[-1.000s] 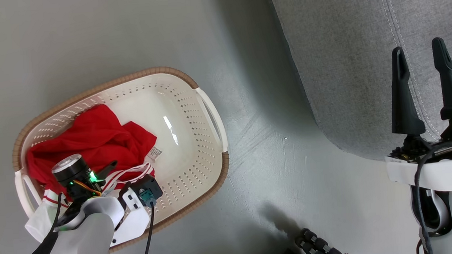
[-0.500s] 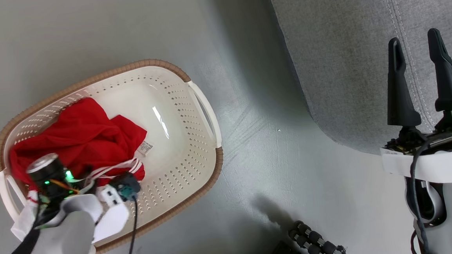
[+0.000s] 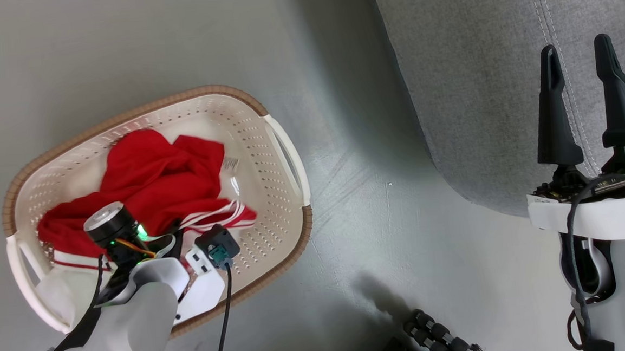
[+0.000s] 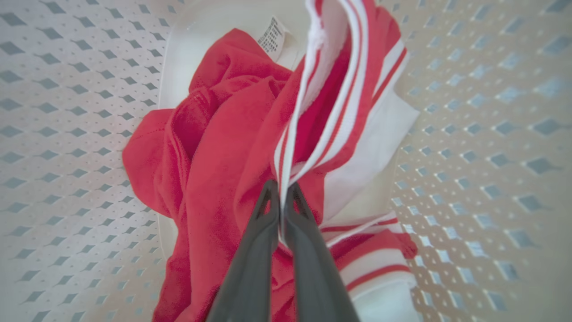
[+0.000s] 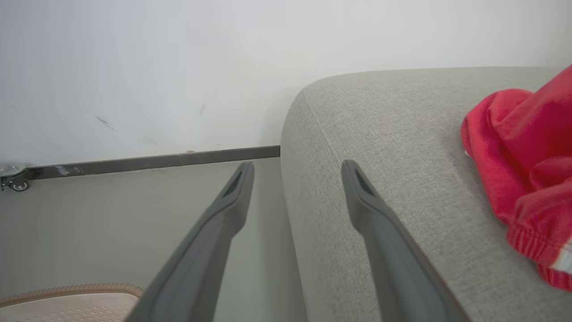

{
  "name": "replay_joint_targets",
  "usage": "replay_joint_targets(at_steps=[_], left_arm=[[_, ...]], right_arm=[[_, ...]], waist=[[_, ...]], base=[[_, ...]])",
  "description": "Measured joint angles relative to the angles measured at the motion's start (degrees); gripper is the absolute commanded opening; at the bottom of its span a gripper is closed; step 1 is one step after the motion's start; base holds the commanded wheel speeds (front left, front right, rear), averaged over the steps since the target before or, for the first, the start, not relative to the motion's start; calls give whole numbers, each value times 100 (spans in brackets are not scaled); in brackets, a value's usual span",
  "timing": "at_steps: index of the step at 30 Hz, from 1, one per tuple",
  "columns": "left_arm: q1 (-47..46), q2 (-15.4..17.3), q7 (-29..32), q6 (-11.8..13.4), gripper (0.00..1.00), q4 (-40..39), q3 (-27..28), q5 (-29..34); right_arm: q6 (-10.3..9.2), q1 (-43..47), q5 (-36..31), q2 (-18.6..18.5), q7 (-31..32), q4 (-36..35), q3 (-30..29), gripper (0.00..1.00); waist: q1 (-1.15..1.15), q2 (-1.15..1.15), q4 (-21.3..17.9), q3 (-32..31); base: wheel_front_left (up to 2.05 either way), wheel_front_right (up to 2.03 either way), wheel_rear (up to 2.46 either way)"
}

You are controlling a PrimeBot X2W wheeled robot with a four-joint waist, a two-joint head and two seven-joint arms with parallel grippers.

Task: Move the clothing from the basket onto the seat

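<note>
Inside the basket (image 3: 272,227), I am pinching the red garment (image 4: 214,156) by its white-striped edge with the left end effector (image 4: 280,190) pressed together, so the cloth should lift out whole, while I am holding the right end effector (image 3: 576,45) spread and empty well apart from the basket, by the grey sofa seat (image 3: 475,78).

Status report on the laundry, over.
Left claw shut on clothing in basket. Right claw open over seat. Red garment on seat. Path looks clear.
</note>
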Motion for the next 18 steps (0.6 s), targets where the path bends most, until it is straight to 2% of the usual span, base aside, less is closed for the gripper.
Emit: replay_joint_targets(at_steps=[18], left_arm=[[-51,-19,-684,283,0,-288,102,-151]], right_arm=[[0,-107,-1,-1,-74,305,-49,100]], waist=[[0,0,297,-384]], base=[[0,0,0]])
